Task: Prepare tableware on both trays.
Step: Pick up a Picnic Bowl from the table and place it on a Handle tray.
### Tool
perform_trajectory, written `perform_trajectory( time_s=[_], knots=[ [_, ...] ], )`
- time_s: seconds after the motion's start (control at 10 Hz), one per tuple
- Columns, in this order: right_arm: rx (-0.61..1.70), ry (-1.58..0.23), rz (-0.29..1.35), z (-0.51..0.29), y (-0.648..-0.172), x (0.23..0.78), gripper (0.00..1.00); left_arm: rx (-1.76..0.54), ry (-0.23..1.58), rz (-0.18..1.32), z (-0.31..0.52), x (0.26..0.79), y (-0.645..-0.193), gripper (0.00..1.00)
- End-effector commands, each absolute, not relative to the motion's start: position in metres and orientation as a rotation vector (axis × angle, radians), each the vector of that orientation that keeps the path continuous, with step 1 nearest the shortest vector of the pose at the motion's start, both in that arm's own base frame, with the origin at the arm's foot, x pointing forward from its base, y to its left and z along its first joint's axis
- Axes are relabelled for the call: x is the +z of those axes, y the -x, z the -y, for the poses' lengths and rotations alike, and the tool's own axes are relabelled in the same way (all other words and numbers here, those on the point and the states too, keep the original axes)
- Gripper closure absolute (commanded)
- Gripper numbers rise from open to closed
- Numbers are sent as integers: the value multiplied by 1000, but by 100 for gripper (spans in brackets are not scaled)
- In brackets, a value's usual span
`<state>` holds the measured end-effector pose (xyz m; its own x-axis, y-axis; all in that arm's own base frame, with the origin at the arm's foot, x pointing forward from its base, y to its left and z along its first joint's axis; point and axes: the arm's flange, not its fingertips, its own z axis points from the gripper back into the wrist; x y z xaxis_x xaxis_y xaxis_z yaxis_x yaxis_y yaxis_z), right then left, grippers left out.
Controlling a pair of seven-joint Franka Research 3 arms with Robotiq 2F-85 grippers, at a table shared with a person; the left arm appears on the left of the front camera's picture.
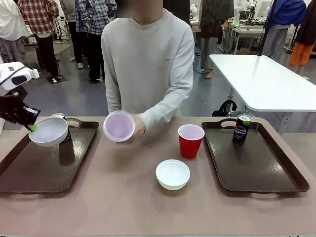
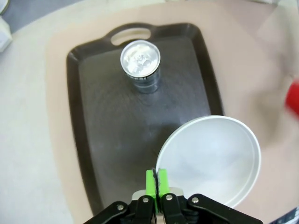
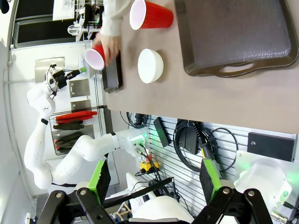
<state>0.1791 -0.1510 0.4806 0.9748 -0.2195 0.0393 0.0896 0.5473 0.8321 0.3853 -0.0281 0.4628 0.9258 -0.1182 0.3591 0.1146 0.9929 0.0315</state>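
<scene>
Two large dark brown rectangular plastic trays lie on the tan worktop [image 1: 123, 207]. In the front view the left tray [image 1: 24, 173] is at 9 o'clock and the right tray [image 1: 261, 168] at 3 o'clock. Each holds one of the two small black drink cans, upright at its 12 o'clock end near the handle cut-out. The left can [image 1: 60, 116] is half hidden behind a bowl; the right can [image 1: 241, 129] stands in plain sight.

There are two round white bowls, both empty. The held bowl [image 1: 48, 131] is tilted over the left tray, its rim pinched between the pressed-together green pads of the left claw [image 2: 156, 179]. It seems to hang clear of the tray floor, though the angle leaves that unsure. The free bowl [image 1: 173, 174] sits upright on the bare worktop at 6 o'clock, between the trays.

There are two red plastic cups with white insides. The standing cup [image 1: 190, 140] is upright at 1 o'clock from the free bowl, near the right tray's rim. The tilted cup [image 1: 119, 126], mouth toward the camera, is in the person's hand [image 1: 138, 129] at 12 o'clock.

The right claw [image 3: 155, 182] has its fingers spread wide with nothing between them, well apart from the tableware.
</scene>
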Motion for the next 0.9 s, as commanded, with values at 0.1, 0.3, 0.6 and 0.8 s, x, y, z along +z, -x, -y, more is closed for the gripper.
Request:
perform_trajectory(
  time_s=[0.1, 0.3, 0.6, 0.8],
  knots=[
    [-165, -992, 153, 151, -179, 481, 0, -192, -77, 328, 26, 430, -392, 98],
    [-165, -992, 153, 151, -179, 481, 0, -246, -70, 318, 25, 408, -397, 98],
    [-165, -992, 153, 151, -179, 481, 0, -274, -103, 249, 26, 371, -411, 98],
    [-165, -992, 153, 151, -179, 481, 0, -280, -108, 214, 29, 360, -412, 98]
  ],
)
